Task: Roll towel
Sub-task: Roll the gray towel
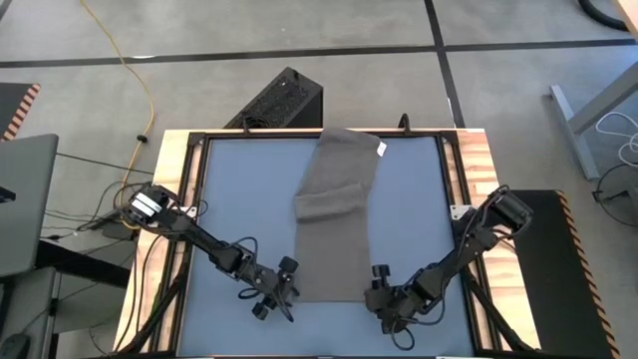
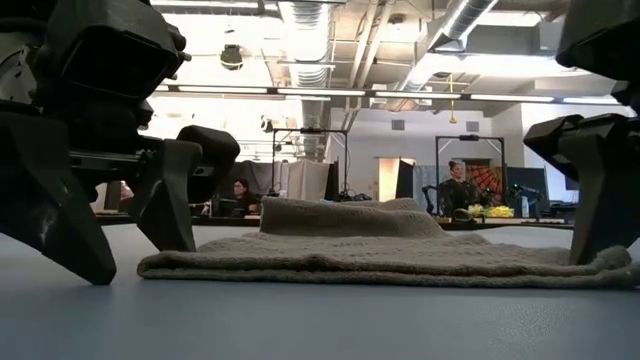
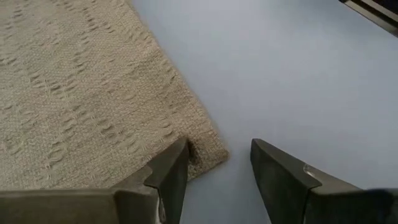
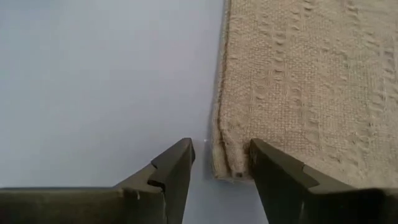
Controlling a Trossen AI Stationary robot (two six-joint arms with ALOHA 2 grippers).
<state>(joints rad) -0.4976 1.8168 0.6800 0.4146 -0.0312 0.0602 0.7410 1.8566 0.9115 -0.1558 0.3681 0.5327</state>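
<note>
The towel (image 1: 337, 214) lies as a long strip, with a raised fold across it, down the middle of the desk (image 1: 229, 189), its near end toward the arms. The left tool (image 1: 280, 296) and right tool (image 1: 384, 300) each straddle a near corner with fingers spread, gripping nothing, probably placed to pinch both corners and start an even roll

Towel (image 4: 311, 81) cropped; its tag (image 1: 381, 149) unreadably small.
</note>
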